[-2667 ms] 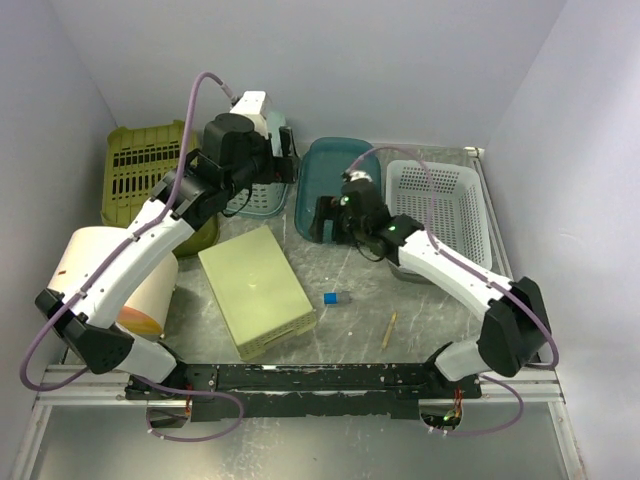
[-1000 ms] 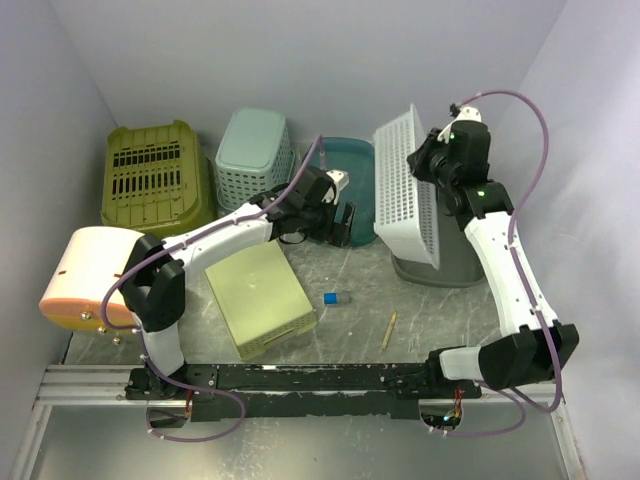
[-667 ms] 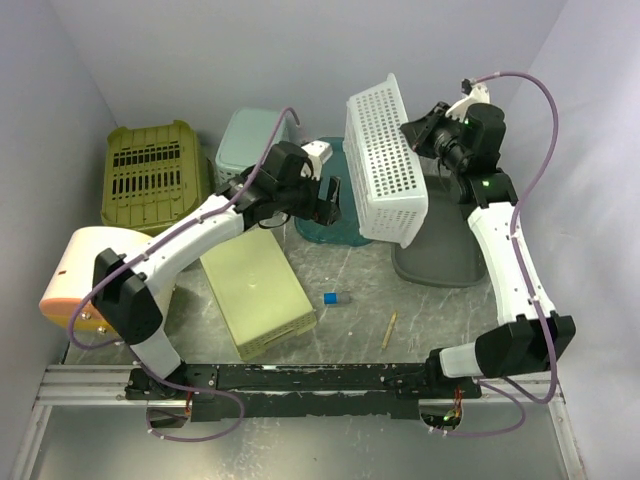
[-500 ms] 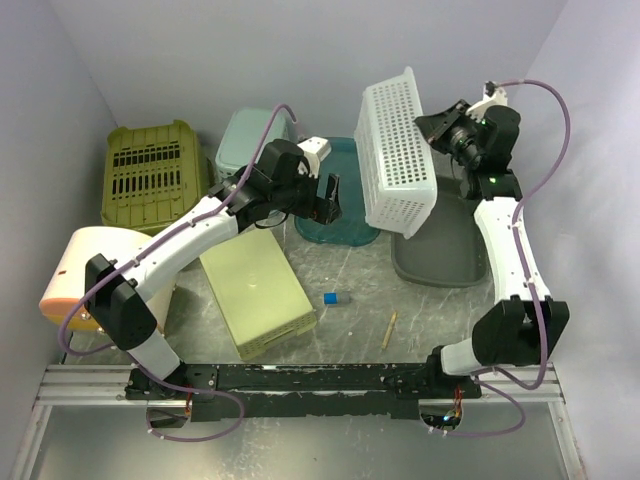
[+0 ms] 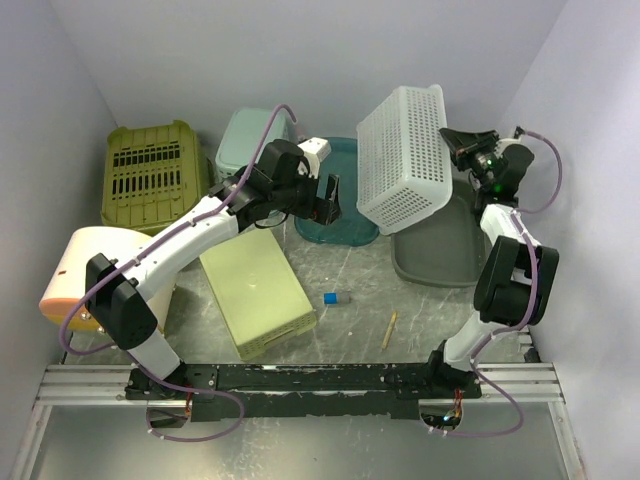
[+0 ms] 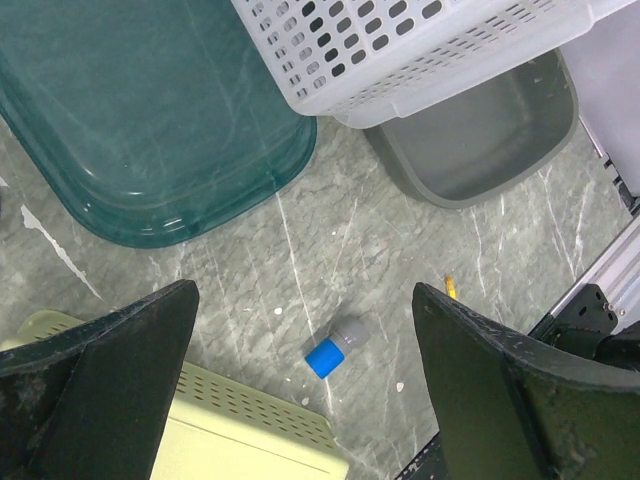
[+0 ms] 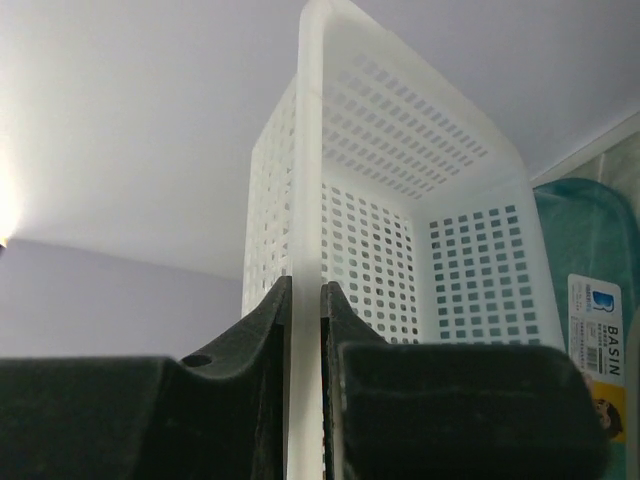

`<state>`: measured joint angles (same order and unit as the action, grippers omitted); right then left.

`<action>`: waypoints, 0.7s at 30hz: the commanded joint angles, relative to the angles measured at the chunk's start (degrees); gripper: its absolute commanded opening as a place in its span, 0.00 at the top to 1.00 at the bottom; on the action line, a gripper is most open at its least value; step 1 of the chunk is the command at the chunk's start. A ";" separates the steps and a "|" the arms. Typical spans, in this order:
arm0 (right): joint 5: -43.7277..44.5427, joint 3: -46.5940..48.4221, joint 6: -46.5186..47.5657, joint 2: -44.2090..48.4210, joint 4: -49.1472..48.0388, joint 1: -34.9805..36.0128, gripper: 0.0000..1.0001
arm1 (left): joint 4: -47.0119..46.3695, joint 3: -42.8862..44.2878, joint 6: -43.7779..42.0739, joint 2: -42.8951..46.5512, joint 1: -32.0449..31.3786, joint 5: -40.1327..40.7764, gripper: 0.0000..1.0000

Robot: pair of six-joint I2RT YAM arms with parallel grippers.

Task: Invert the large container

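You were mid-flip: right gripper (image 7: 305, 300) clamped the rim of the white perforated plastic basket (image 5: 405, 160), tilted above the desk's (image 5: 365, 285) far-right corner; left gripper (image 6: 305, 292) gaped empty. Next, probably: let go, so it drops over.

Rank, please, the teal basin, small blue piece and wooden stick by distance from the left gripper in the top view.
1. Teal basin, beside the left gripper.
2. Small blue piece, mid-table.
3. Wooden stick, right of the blue piece.
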<state>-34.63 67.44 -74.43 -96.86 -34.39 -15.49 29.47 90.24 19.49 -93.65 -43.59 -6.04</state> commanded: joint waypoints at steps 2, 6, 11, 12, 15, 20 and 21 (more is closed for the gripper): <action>-2.13 -3.29 -10.40 -2.53 -11.52 -4.22 1.00 | -1.05 -0.70 0.11 0.04 -0.22 -2.42 0.00; 0.24 -4.61 -3.73 -1.58 -1.79 -6.69 1.00 | -1.17 -0.79 0.11 -0.36 -0.38 -2.99 0.00; 5.58 -1.76 7.06 -1.56 14.18 -7.70 0.53 | -1.31 -0.22 0.11 -1.12 -0.69 -3.22 0.00; 6.18 -0.69 8.96 -2.00 17.14 -7.79 0.44 | -1.42 -0.06 0.11 -1.33 -0.82 -3.37 0.00; 10.10 3.41 14.91 -2.92 27.58 -7.89 0.32 | -1.39 0.64 0.11 -2.07 -1.46 -3.47 0.00; 26.80 11.33 27.32 -1.80 46.93 -5.72 0.22 | 1.96 5.32 -1.05 -5.88 -2.52 -5.46 0.00; 30.23 12.72 29.21 -1.76 50.15 -5.25 0.16 | 2.69 6.52 -1.48 -6.81 -2.75 -4.97 0.00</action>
<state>-19.33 74.89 -57.25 -99.92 -0.38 -21.96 30.13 91.31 19.44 -97.27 -45.15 -9.28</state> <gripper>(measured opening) 0.777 0.998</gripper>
